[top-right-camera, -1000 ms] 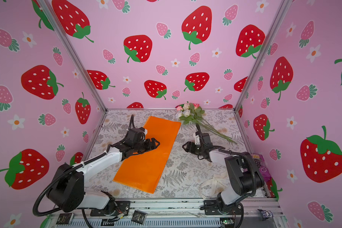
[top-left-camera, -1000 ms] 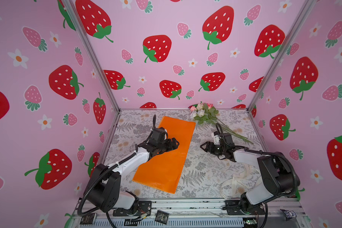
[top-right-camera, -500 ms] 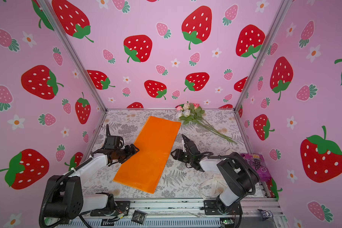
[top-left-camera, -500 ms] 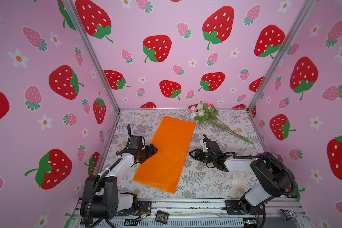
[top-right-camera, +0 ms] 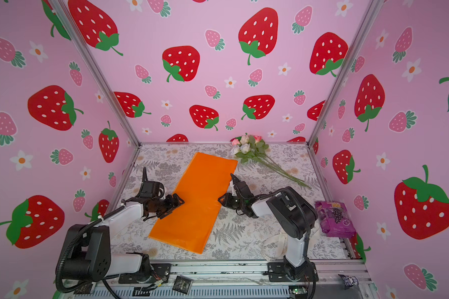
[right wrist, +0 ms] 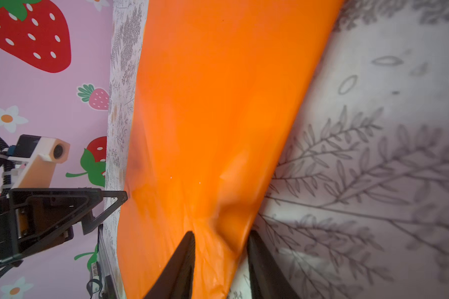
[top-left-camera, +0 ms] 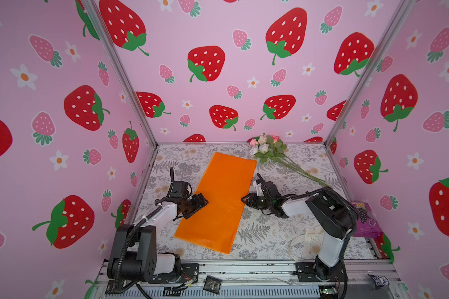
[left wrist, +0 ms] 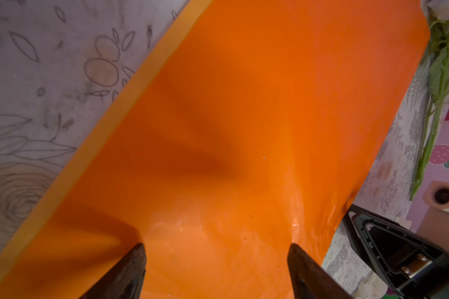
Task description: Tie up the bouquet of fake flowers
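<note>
Bouquet of fake flowers [top-left-camera: 268, 150] lies loose at the back right of the desk [top-left-camera: 270, 233], untied and unwrapped. The heads are hard by the rear wall and the long stems run out toward the right front edge. It is clear of the orange sheet [top-left-camera: 218, 202], though its leaves sit just beside the sheet's far corner. The sheet lies flat mid-desk on a slant, between the two arms. The right hand [top-left-camera: 245, 199] is the nearer one. The flowers lie behind it and further right, and their axis runs roughly past its wrist. Neither hand touches a stem. The right wrist view shows the right hand astride the sheet's edge, jaws drawn narrow with a gap showing and the paper puckered between them. Whether it has a true pinch I cannot tell. The left hand [top-left-camera: 201, 203] is spread wide over the opposite long edge, holding nothing. Likely next comes handling the sheet, then fetching the flowers onto it. The left wrist view catches stems and leaves along its margin. The right wrist view shows no flowers at all. A cream ribbon [top-left-camera: 306, 243] by the right arm's base appears only from above.
</note>
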### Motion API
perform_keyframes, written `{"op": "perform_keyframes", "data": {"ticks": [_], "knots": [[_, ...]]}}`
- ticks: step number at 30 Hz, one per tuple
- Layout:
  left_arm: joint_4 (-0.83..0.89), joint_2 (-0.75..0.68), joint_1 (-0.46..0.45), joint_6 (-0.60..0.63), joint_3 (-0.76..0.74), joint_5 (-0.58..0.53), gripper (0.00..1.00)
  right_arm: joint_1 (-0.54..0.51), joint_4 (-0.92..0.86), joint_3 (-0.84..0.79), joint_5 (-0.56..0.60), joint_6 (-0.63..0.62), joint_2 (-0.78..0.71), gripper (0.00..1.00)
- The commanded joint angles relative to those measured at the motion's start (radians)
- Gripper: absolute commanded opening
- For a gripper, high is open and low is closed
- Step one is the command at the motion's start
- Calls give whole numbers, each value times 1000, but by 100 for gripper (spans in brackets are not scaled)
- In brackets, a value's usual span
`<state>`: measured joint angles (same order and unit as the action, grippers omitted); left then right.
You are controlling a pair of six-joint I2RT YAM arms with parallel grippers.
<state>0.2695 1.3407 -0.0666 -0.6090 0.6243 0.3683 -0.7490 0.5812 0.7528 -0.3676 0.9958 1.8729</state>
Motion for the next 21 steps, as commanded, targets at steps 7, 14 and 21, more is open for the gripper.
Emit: {"op": "perform_keyframes", "data": {"ticks": [7, 14, 21], "knots": [[182, -171, 5, 37, 48, -112, 87, 75, -105, 64, -89, -187, 57, 3], [266, -281, 14, 42, 70, -161, 88, 133, -592, 194, -157, -795, 13, 0], [240, -281, 13, 16, 70, -123, 88, 181, -899, 575, -40, -1068, 250, 0]]}}
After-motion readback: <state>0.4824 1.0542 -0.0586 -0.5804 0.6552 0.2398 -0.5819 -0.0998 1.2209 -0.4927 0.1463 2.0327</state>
